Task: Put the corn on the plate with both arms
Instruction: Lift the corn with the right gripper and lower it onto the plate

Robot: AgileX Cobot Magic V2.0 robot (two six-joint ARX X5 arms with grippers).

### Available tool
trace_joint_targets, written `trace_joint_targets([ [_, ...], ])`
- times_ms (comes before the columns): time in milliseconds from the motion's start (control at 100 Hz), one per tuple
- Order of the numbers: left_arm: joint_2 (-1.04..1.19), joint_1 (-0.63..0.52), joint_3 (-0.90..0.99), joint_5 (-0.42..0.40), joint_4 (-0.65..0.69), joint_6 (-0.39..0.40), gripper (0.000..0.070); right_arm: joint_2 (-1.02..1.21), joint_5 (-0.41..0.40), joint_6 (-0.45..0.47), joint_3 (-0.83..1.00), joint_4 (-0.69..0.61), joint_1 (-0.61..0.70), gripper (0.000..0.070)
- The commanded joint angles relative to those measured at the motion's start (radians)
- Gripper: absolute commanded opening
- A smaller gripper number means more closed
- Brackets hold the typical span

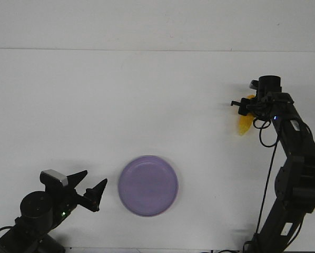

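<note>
Your right gripper (245, 107) sits over the corn (244, 125) far right on the counter (120, 95) — grip unclear — left gripper (92, 188) spread wide beside the empty plate (148, 185).

No readable text, labels, brands or numbers anywhere. Right arm (299, 158) shows small pale mark near base, too small to read. Green indicator light on left arm (39, 211), no characters.
</note>
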Motion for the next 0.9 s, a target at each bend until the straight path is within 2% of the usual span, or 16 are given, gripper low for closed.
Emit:
trace_joint_targets([
  [0, 0.004, -0.004, 0.011, -0.002, 0.002, 0.01, 0.0526, -0.108, -0.019, -0.031, 0.027, 0.003, 0.018, 0.0163],
  [120, 0.004, -0.004, 0.011, -0.002, -0.002, 0.01, 0.0527, -0.282, -0.063, -0.035, 0.005, -0.016, 0.064, 0.0162],
  [250, 0.004, -0.004, 0.011, -0.002, -0.009, 0.014, 0.0527, -0.476, -0.069, -0.035, -0.074, -0.018, 0.161, 0.0162],
  [350, 0.004, -0.004, 0.011, -0.002, -0.014, 0.014, 0.0527, -0.616, -0.073, -0.035, -0.188, 0.002, 0.279, 0.0162],
  [480, 0.004, -0.004, 0.011, -0.002, -0.015, 0.014, 0.0527, -0.738, -0.067, -0.008, -0.368, 0.058, 0.496, 0.0162],
  [720, 0.004, -0.004, 0.011, -0.003, -0.015, 0.014, 0.0527, -0.711, 0.019, 0.086, -0.622, 0.245, 0.883, 0.0162],
  [890, 0.004, -0.004, 0.011, -0.003, -0.016, 0.014, 0.0527, -0.579, 0.051, 0.115, -0.651, 0.334, 1.012, 0.0162],
])
